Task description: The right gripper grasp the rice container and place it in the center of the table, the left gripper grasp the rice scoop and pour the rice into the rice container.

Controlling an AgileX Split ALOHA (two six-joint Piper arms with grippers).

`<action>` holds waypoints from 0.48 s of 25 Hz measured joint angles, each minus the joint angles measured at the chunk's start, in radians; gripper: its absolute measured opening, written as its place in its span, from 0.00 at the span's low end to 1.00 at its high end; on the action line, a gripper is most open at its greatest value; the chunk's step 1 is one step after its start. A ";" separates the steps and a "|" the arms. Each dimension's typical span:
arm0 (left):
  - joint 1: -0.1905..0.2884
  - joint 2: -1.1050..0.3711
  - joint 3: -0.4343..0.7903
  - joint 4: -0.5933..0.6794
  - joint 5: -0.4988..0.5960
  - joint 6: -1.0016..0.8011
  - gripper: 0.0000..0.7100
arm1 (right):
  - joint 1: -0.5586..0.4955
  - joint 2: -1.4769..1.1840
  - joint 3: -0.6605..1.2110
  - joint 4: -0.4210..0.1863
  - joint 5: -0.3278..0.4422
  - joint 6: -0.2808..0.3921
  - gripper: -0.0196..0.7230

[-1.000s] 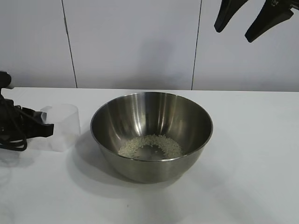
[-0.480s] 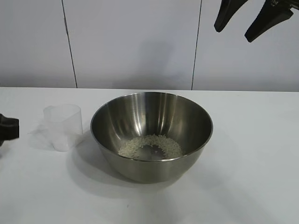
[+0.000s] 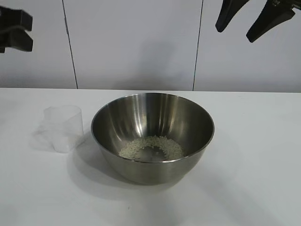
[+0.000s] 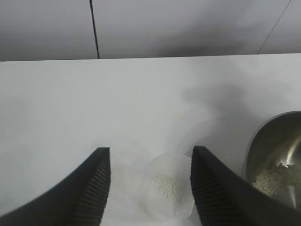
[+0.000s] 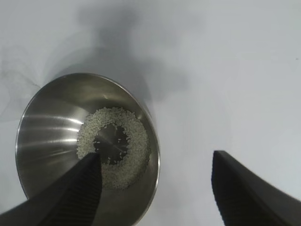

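The rice container, a big steel bowl, stands at the middle of the white table with a ring of rice on its bottom. Left of it, the clear rice scoop stands upright on the table, held by nothing. My left gripper hangs high at the far left; in its wrist view the left gripper is open, with the scoop far below, a few grains inside. My right gripper hangs open at the upper right; the right gripper looks down past the bowl's rim.
A white panelled wall closes off the back of the table. Bare tabletop lies in front of the scoop and to the right of the bowl.
My left gripper has come off the scoop, pulled away to the left and risen to the upper left. The scoop stays standing, shifted slightly right. The right arm has not moved.
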 joint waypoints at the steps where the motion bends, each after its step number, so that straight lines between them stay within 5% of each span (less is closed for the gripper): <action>1: -0.025 0.017 -0.068 -0.037 0.078 0.010 0.54 | 0.000 0.000 0.000 0.000 -0.003 0.000 0.65; 8: -0.048 0.208 -0.475 -0.547 0.450 0.352 0.54 | 0.000 0.000 0.000 0.000 -0.007 0.000 0.65; 12: -0.048 0.332 -0.651 -0.677 0.645 0.471 0.62 | 0.000 0.000 0.000 0.000 -0.003 0.000 0.65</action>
